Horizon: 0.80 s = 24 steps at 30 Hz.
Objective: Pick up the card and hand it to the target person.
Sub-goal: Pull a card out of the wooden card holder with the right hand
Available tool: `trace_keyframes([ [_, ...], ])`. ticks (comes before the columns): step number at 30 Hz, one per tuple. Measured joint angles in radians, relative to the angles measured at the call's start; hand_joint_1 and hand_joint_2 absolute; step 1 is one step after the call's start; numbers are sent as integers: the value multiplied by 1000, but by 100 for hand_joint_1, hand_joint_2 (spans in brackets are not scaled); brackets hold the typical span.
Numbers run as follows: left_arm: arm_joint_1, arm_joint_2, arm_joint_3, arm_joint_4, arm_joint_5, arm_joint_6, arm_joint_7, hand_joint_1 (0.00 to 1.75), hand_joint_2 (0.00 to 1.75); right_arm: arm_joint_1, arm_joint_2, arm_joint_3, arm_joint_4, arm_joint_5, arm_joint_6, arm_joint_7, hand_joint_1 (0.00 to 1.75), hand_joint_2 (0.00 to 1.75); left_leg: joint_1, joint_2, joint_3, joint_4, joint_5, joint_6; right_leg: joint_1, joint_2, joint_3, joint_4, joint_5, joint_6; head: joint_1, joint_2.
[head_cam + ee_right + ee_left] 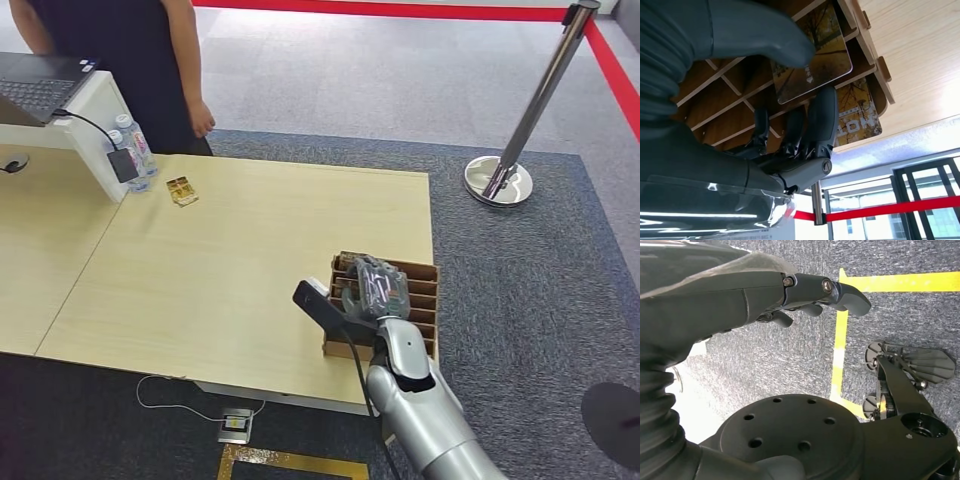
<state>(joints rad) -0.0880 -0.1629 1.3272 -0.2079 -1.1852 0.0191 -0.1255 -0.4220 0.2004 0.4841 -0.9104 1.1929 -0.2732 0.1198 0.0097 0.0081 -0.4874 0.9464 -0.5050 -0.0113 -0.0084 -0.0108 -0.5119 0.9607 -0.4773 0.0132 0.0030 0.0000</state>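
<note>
My right arm reaches over the table (226, 260), its hand (373, 290) down in the slotted box (423, 285), thumb and fingers (823, 120) pinching a card (813, 55); my left hand (821, 292) hangs empty, fingers loosely apart.

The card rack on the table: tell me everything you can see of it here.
The rack is a low brown box of thin wood-like board, split by slats into rows of slots. It sits flat at the table's near right corner. The right hand reaches into it from above, covering its left part. In the right wrist view a card with an autumn-tree print stands in a slot, pinched between the thumb and fingers; another card lies behind.
</note>
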Motion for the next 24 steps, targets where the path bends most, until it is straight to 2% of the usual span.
trace_keyframes([
  [3,0,0,0,0,0,0,0,0,175,-4,0,0,6,0,0,0,105,175,0,0,0,0,0,0,0,0,0,0,0,0,0,0],
  [15,0,0,-1,0,-6,-5,0,0,175,-15,0,-4,19,-3,-6,4,170,175,0,0,0,0,0,0,0,0,0,0,0,0,0,0],
  [24,1,0,-2,0,-5,-6,0,0,175,-11,3,-7,13,7,-8,4,175,175,0,0,1,0,0,0,0,0,0,0,0,0,0,0],
])
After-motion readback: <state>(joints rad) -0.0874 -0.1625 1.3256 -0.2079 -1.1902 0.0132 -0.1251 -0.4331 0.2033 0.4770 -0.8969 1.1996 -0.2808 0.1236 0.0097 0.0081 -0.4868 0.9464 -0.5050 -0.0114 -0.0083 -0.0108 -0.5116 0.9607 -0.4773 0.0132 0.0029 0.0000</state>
